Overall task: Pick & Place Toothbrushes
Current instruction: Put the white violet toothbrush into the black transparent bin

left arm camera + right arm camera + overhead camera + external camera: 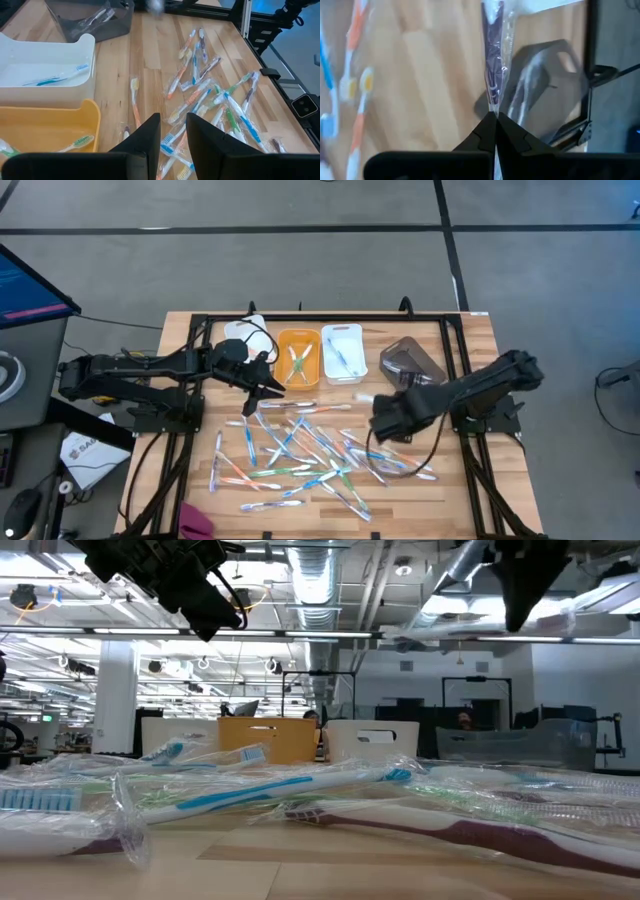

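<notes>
Here the right hand (pixel 495 120) pinches a wrapped dark toothbrush (pixel 493 60); left hand (pixel 173 131) ajar, empty.

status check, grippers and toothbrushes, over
Right gripper shut on a wrapped dark toothbrush, near grey bin. Left gripper open, empty, beside orange bin. Toothbrush pile spread on table.

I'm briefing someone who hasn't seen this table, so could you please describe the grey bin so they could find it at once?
On the wooden table, four bins stand in a row at the far edge, beyond the scattered toothbrushes. The grey bin is at the end of that row nearer the right arm, next to a white bin. Unlike the orange bin and the white ones, it is smoky, see-through and sits askew.
</notes>
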`<action>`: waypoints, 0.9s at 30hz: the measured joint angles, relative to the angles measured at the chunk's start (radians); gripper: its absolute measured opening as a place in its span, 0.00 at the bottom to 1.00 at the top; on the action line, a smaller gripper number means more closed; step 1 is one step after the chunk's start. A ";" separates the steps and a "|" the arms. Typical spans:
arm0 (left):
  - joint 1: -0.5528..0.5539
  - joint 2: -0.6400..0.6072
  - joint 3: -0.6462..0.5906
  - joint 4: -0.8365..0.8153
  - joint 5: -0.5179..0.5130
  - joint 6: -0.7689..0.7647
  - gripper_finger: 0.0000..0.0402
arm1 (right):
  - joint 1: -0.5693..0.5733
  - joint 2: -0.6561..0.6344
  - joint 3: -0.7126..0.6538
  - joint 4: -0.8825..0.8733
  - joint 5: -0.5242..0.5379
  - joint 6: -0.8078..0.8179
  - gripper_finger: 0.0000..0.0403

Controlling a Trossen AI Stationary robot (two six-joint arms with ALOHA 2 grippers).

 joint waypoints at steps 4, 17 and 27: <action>0.000 0.000 0.000 0.001 0.000 0.003 0.22 | -0.002 -0.183 -0.082 -0.007 0.103 0.061 0.00; 0.000 0.000 -0.001 0.002 0.000 0.046 0.22 | -0.132 -0.682 -0.527 0.401 0.229 0.094 0.00; 0.000 0.000 -0.001 0.014 0.000 0.073 0.22 | -0.363 -0.709 -0.619 0.441 0.117 0.159 0.00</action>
